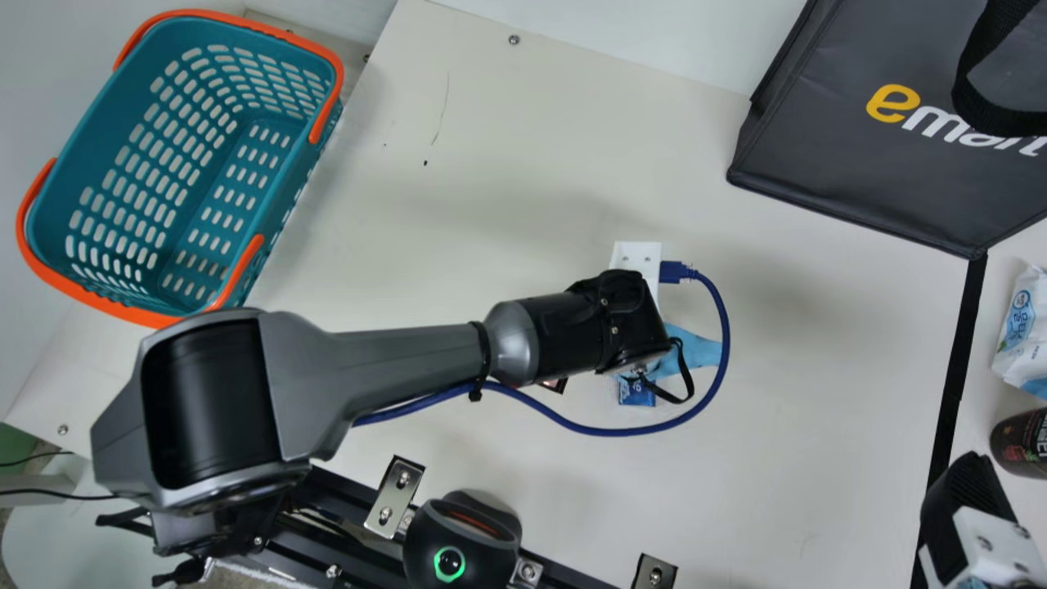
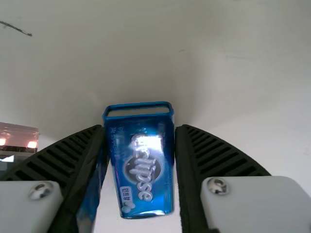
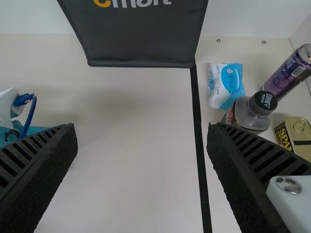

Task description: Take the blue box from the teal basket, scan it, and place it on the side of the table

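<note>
"How does the left arm stand?"

"Its forearm slants from the counter's (image 1: 491, 188) near left corner out over the middle, and its wrist bends downward there. The left hand (image 1: 691, 350) is clamped on the blue box (image 2: 141, 170), one ribbed finger against each side"

"So the box is out of the teal basket (image 1: 184, 164)?"

"It is, held over the middle of the counter. It hangs clear of the surface. The basket is by the left edge, and a black device with a green ring (image 1: 450, 563) is at the near edge"

"And the right hand (image 1: 965, 499)?"

"That one is near the right end, its two fingers well apart with nothing between them. Ahead of it, the dark bag (image 1: 826, 139) stands by the far edge"

"Anything towards the right edge?"

"Past the black strip (image 3: 198, 126) are a pack of wipes (image 3: 226, 85), a dark bottle (image 3: 248, 114), a purple can (image 3: 289, 73) and a tin (image 3: 295, 131)"
</note>
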Action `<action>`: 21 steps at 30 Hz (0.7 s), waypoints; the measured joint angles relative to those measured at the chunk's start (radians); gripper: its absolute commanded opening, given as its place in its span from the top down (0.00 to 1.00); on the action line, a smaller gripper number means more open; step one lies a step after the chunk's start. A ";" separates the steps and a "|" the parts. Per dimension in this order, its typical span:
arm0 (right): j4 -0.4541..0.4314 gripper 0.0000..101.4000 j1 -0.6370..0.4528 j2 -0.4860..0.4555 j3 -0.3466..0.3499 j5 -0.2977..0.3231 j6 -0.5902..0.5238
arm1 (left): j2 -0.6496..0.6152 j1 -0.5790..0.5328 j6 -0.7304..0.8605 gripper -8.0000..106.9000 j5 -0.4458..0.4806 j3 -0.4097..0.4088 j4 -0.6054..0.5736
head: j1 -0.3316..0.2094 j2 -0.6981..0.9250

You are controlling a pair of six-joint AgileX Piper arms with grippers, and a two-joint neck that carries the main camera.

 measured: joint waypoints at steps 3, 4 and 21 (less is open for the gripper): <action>0.000 0.06 0.000 0.000 0.000 0.000 0.000 | -0.009 0.002 0.008 0.36 -0.018 0.012 -0.013 | 0.000 0.000; 0.000 0.06 0.000 0.000 0.000 0.000 0.000 | -0.012 0.005 0.010 0.33 -0.024 0.019 -0.022 | 0.000 0.000; 0.000 0.06 0.000 0.000 0.000 0.000 0.000 | -0.261 0.103 0.384 0.15 -0.175 0.246 -0.318 | 0.000 0.000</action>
